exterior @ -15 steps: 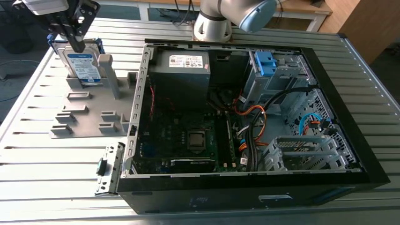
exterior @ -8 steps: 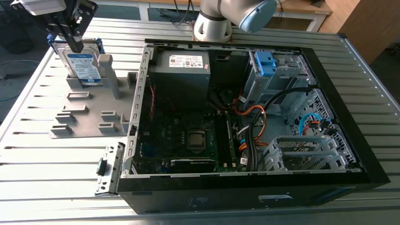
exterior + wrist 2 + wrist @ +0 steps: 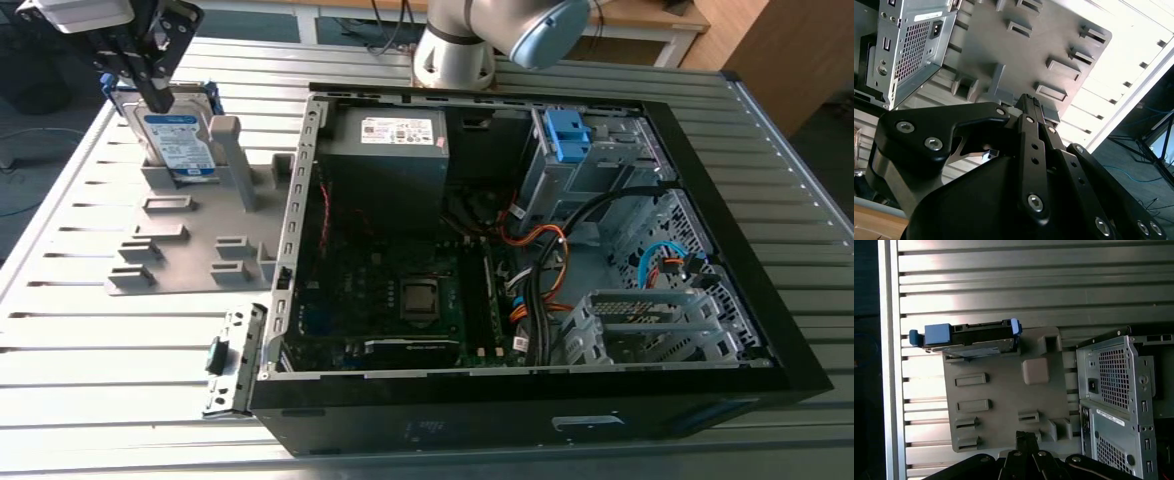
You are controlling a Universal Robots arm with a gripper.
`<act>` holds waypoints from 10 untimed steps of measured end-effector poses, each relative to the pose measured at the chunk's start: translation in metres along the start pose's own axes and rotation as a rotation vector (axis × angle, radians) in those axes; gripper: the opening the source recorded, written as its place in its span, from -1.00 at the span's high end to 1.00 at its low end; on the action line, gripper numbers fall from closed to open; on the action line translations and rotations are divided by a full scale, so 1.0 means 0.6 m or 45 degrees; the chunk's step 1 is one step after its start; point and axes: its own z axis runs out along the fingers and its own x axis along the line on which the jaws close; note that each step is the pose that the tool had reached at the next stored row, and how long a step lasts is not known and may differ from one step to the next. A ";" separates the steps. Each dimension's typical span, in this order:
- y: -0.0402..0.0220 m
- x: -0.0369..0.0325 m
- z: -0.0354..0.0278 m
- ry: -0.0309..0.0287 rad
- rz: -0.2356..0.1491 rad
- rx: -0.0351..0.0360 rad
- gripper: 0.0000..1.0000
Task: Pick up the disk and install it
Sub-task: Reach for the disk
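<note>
Upper left of the exterior view, the blue-framed silver metal disk (image 3: 180, 140) stands edge-up in its grey slotted holder (image 3: 187, 250), reachable for the closed, empty black gripper (image 3: 156, 98).

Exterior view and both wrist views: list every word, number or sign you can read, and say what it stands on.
No text can be read.
Blue-and-white label on the disk, exterior view: print too small.
White label on the power supply, exterior view: blurred.
White stickers on the computer case, both wrist views: print too small.
</note>
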 end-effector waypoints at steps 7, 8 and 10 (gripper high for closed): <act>-0.001 0.007 0.001 0.0001 0.000 0.0001 0.79; -0.001 0.008 0.001 0.0000 0.000 0.0000 0.79; -0.001 0.011 0.001 0.0001 0.000 0.0001 0.79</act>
